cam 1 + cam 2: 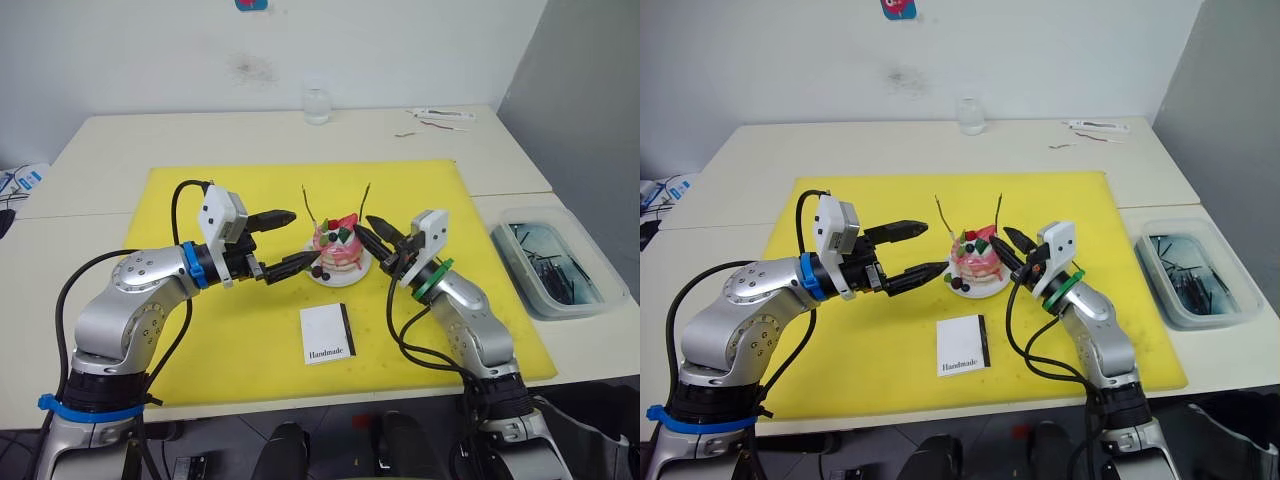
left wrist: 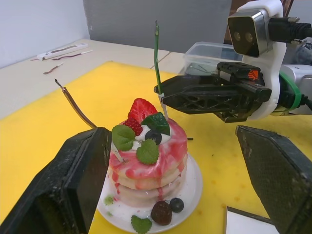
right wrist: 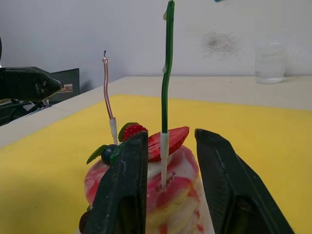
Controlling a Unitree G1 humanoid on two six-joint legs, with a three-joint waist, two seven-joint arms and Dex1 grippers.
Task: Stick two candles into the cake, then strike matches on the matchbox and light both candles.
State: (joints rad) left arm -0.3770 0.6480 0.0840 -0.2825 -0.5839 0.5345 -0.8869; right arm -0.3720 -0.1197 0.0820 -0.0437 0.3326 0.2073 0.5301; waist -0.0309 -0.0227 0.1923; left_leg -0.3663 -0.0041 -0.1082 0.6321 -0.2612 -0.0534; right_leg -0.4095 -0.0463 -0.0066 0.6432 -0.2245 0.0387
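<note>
The pink-and-white cake [image 1: 341, 252] sits on its white plate [image 1: 352, 277] in the middle of the yellow mat [image 1: 200, 330]. Both candles stand in its top: the green candle [image 3: 167, 73] on the right side, the golden candle [image 3: 107, 92] leaning on the left. My right gripper [image 3: 170, 134] is open, its fingers either side of the green candle's pale base with a gap on both sides. My left gripper [image 1: 303, 236] is wide open just left of the cake, holding nothing. The matchbox [image 1: 327, 333] lies flat in front of the cake. The matches are out of view.
A clear plastic bin [image 1: 550, 262] with dark items stands on the table right of the mat. A glass of water [image 1: 317, 103] is at the back centre. Small white objects [image 1: 440, 116] lie at the back right.
</note>
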